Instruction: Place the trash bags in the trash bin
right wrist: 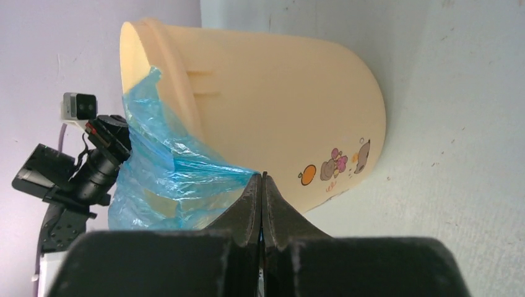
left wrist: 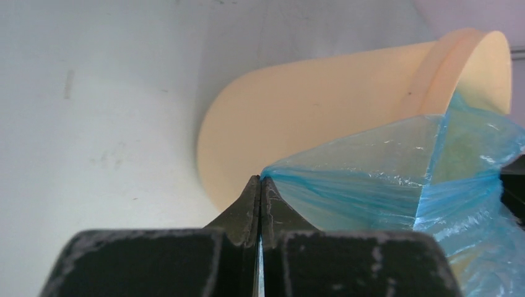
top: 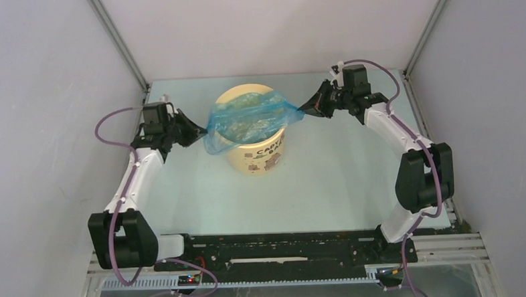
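Top external shows bare tabletop [top: 329, 186] running from the arm bases up to the trash bin [top: 259, 157], upright a little left of centre, with open room on its near and right sides. Left pincer [top: 205, 132] is clamped on the blue trash bag [top: 249, 119] at its left edge. Right pincer [top: 303, 110] is pinching the right corner, and both sit just outside the rim. The bag is stretched across the bin's mouth, its left edge drooping over the wall.
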`<act>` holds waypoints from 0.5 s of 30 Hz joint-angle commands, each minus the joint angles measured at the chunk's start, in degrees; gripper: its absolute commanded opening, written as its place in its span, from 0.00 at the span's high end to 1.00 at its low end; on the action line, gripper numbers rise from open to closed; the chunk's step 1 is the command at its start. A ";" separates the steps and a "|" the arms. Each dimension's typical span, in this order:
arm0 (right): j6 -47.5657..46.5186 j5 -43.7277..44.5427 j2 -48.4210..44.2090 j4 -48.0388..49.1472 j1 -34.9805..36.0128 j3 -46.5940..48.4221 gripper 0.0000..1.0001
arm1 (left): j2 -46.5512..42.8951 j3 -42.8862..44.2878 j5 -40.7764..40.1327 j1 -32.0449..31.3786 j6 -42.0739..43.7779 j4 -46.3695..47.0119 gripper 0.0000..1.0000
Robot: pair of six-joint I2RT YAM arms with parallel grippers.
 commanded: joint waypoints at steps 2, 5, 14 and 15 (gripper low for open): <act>-4.21 -3.79 -1.56 -1.01 -0.14 0.06 0.89 | -2.26 -5.85 10.92 0.70 -8.36 10.29 1.00; -7.23 -5.10 -4.04 -1.76 -0.71 0.17 0.65 | -4.18 -5.90 10.58 0.67 -7.05 10.30 1.00; -22.51 4.06 -10.10 -11.53 0.69 9.62 0.38 | -5.75 -0.76 10.79 0.66 -3.21 6.46 1.00; -22.20 5.11 -10.42 -11.16 1.07 10.50 0.38 | -5.57 -0.08 11.03 0.68 -2.98 5.85 1.00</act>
